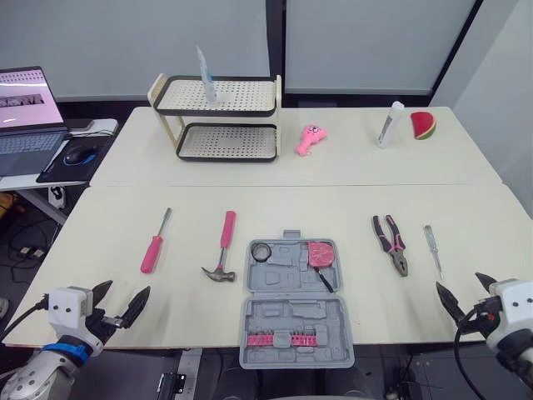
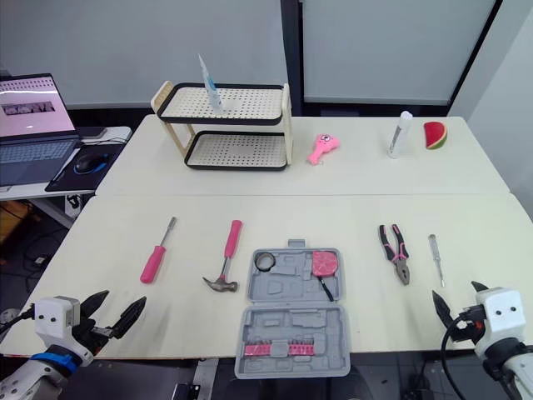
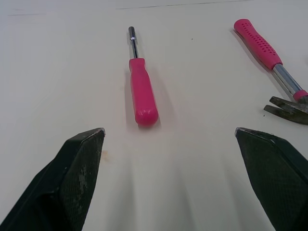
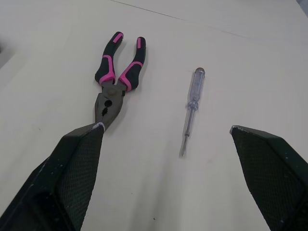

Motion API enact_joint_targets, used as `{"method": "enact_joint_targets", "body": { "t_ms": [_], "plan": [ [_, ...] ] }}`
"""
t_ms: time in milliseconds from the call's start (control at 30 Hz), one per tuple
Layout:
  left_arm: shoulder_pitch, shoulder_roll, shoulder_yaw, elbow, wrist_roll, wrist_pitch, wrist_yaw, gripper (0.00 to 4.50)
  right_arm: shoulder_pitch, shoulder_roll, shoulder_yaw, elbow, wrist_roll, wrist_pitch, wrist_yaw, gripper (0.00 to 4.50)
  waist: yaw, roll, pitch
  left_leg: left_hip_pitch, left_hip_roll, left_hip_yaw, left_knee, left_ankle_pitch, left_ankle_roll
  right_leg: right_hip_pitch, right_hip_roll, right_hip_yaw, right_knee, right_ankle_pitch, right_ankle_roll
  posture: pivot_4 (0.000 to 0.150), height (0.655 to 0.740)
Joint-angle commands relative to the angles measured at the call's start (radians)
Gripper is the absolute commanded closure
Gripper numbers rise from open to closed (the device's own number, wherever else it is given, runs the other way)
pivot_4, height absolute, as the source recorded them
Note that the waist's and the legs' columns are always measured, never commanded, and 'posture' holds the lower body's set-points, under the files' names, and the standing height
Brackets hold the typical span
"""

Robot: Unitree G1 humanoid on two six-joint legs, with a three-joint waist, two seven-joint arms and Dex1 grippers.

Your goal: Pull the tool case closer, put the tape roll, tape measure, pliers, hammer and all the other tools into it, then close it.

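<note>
Jaws on both grippers are standing wide apart and holding nothing. The left gripper (image 1: 125,292) is hovering over the front left corner of the table (image 1: 333,200), and its black fingers (image 3: 82,163) are pointing toward the pink-handled screwdriver (image 1: 155,246), which is lying a little ahead of them. The right gripper (image 1: 462,285) is hanging over the front right edge, with the pliers (image 1: 391,243) and the clear-handled screwdriver (image 1: 432,248) lying side by side, apart from each other, just ahead of it.

The tool case (image 1: 283,275) is lying open and flat at the middle of the front edge, between the two grippers. The tape roll (image 1: 261,251) is sitting in the far left corner of its far half, and the pink tape measure (image 1: 319,252) is sitting in the far right corner of that same half. A row of pink bits (image 1: 281,340) is resting in the near half. The hammer (image 1: 223,250) is lying just left of the case, not touching it, with its pink handle pointing away and its head toward the front edge.

Farther back, a two-tier rack (image 1: 221,112) is standing on the table with a thin upright item on its top shelf; what that item is cannot be told. A pink toy (image 1: 311,138), a white bottle (image 1: 389,125) and a watermelon slice (image 1: 423,125) are sitting to its right. A laptop (image 1: 29,117) and a mouse (image 1: 79,156) are resting on a side desk at the left.
</note>
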Motion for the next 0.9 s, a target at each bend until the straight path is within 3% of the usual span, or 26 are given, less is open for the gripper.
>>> {"method": "enact_joint_targets", "body": {
  "t_ms": [33, 500, 900],
  "plan": [
    [0.005, 0.003, 0.005, -0.031, -0.005, -0.017, 0.004, 0.00, -0.007, -0.019, 0.002, -0.013, 0.009, -0.005, -0.011, 0.04, 0.000, 0.000, 0.000, 0.000, 0.000, 0.000, 0.000, 0.000, 0.000, 0.000, 0.000, 0.000, 0.000, 0.000, 0.000, 0.150, 0.7356],
    [0.034, 0.059, -0.024, -0.156, -0.021, -0.009, -0.093, 0.00, -0.019, -0.017, 0.032, -0.011, 0.008, -0.017, -0.038, 0.04, 0.001, 0.000, 0.000, 0.000, 0.000, 0.000, 0.000, 0.000, 0.000, 0.000, 0.000, 0.000, 0.000, 0.000, 0.000, 0.150, 0.7356],
    [-0.076, 0.224, -0.231, -0.378, -0.078, 0.042, -0.341, 0.00, -0.028, -0.050, 0.161, -0.090, -0.014, 0.024, -0.019, 0.04, 0.000, 0.001, 0.000, 0.000, 0.000, 0.000, 0.000, 0.000, 0.000, 0.000, 0.000, 0.000, 0.000, 0.000, 0.000, 0.150, 0.7356]
  ]
}}
